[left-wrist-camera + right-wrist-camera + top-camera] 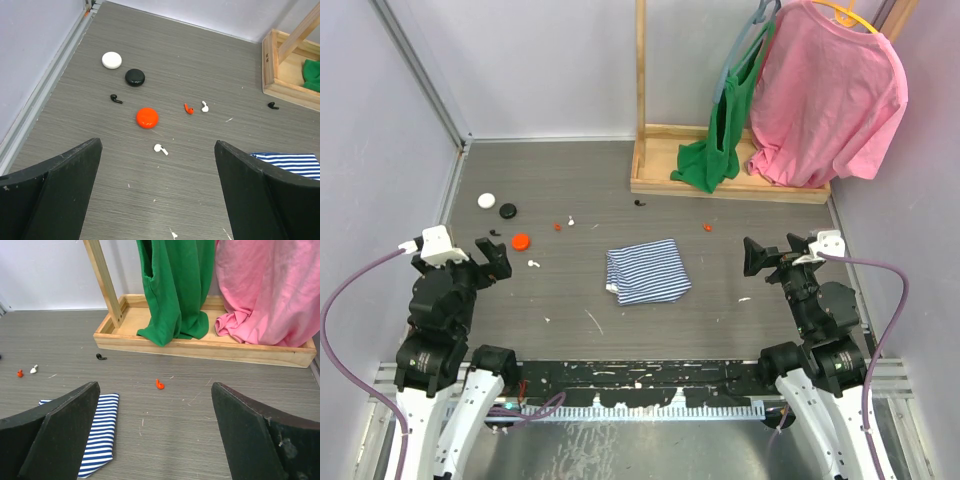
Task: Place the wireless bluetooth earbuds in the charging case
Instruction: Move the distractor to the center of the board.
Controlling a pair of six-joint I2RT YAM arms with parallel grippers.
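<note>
Surface: grey wood-grain desk [620,170], scuffed with pale marks.
Room: pale walls close the left, far and right sides.
Far right: wooden rack [730,188] against the far wall, with a green garment [720,140] and a pink shirt [830,95] hanging into its tray.
Middle: folded striped cloth [647,272], lying flat.
Open room: the widest bare stretch lies right of the cloth.
Cases: three round ones at far left. The white case [486,200] and black case [508,210] sit close together, the red case [521,241] nearer.
Earbuds: six, all loose on the desk.
- black earbuds: two [495,233] [639,203]
- white earbuds: two [533,265] [571,220]
- red earbuds: two [557,226] [707,227]
Left end effector [492,256]: jaws spread wide, holding nothing, near left.
Right end effector [756,257]: jaws spread wide, holding nothing, near right.
</note>
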